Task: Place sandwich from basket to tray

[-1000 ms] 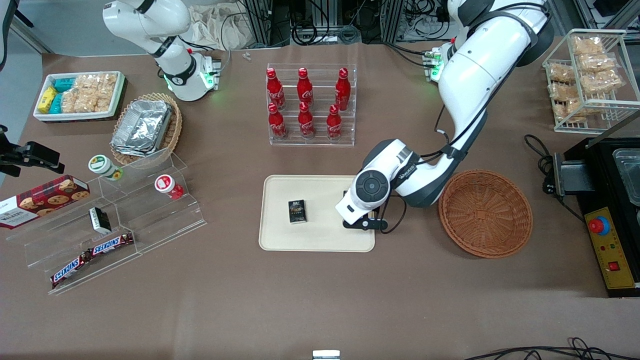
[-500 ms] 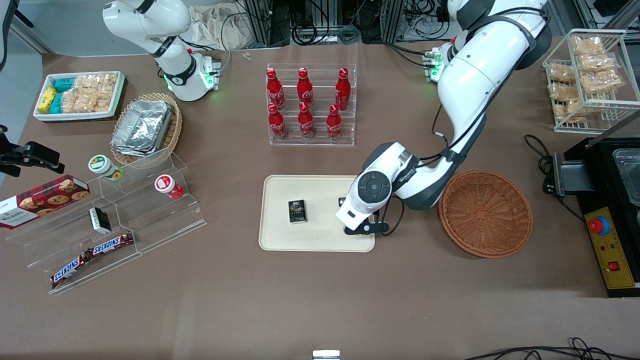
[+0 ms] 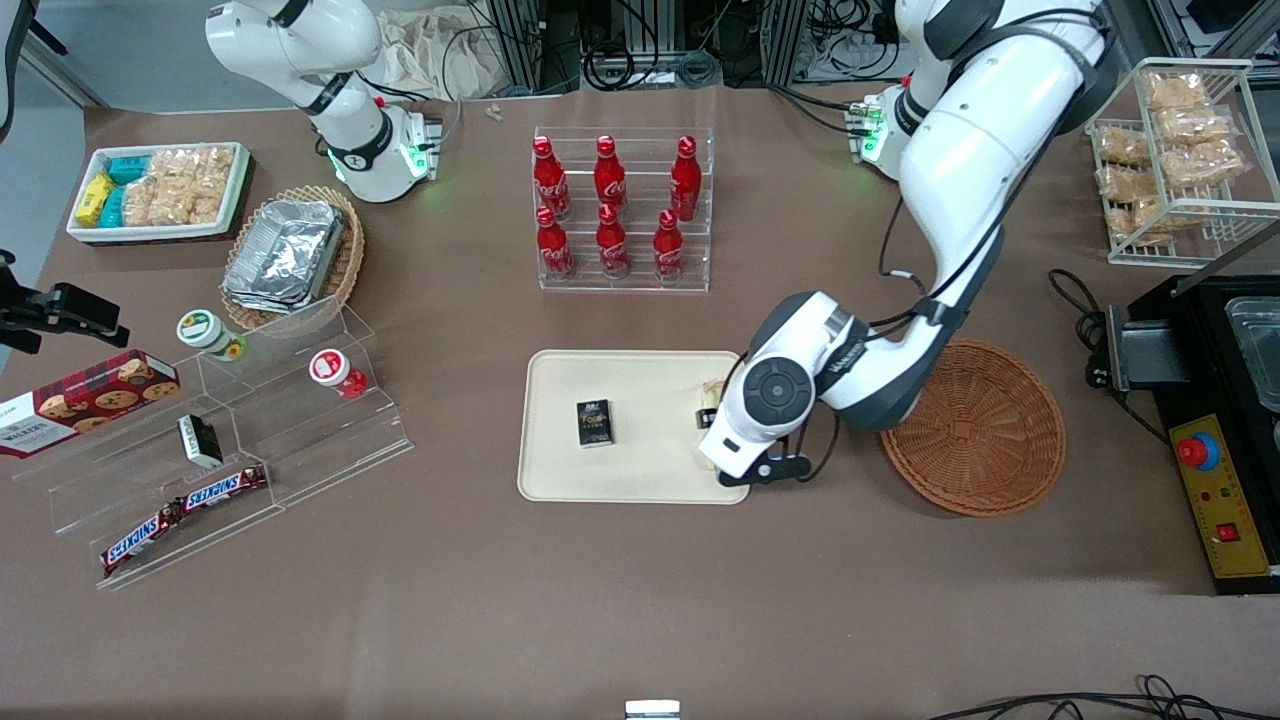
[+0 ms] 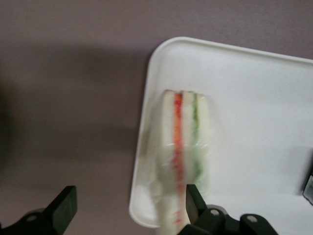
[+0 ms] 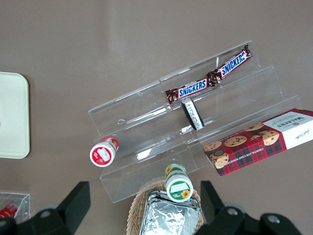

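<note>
We see the sandwich (image 4: pixel 182 147) lying in the tray (image 3: pixel 640 478), against the rim nearest the basket (image 3: pixel 985 430). The gripper (image 4: pixel 128 208) hangs above it, fingers apart, holding nothing. From the sandwich, a small black box (image 3: pixel 594 421) sits at nine o'clock; the cola bottle rack (image 3: pixel 620 208) at eleven.

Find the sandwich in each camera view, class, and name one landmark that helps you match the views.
Front view: the sandwich lies on the tray, at its edge nearest the basket, partly hidden by the arm.
Left wrist view: sandwich on the tray's rim, open tool above it.
Right wrist view: not in it.
Shared landmark: the tray.
</note>
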`<state>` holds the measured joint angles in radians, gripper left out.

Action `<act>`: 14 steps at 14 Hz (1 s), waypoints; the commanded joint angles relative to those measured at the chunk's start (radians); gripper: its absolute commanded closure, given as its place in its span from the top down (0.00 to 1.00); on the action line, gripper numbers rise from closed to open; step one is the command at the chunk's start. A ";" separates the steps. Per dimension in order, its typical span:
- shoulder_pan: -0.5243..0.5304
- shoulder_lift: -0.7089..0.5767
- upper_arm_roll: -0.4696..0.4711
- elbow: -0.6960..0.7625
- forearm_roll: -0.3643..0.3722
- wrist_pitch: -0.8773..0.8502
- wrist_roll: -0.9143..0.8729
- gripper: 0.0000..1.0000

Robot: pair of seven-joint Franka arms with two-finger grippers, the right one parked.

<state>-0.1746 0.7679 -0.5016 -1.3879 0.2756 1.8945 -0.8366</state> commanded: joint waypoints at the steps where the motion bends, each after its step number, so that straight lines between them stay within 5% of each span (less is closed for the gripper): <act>1: -0.003 -0.169 0.069 -0.122 -0.006 -0.028 0.066 0.98; 3: 0.000 -0.325 0.147 -0.283 -0.088 0.042 0.115 0.91; 7: -0.023 -0.582 0.339 -0.512 -0.236 0.067 0.485 0.92; 14: -0.022 -0.569 0.471 -0.341 -0.222 -0.159 0.839 0.95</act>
<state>-0.1853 0.1622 -0.0409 -1.8201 0.0566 1.7978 -0.0727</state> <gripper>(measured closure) 0.062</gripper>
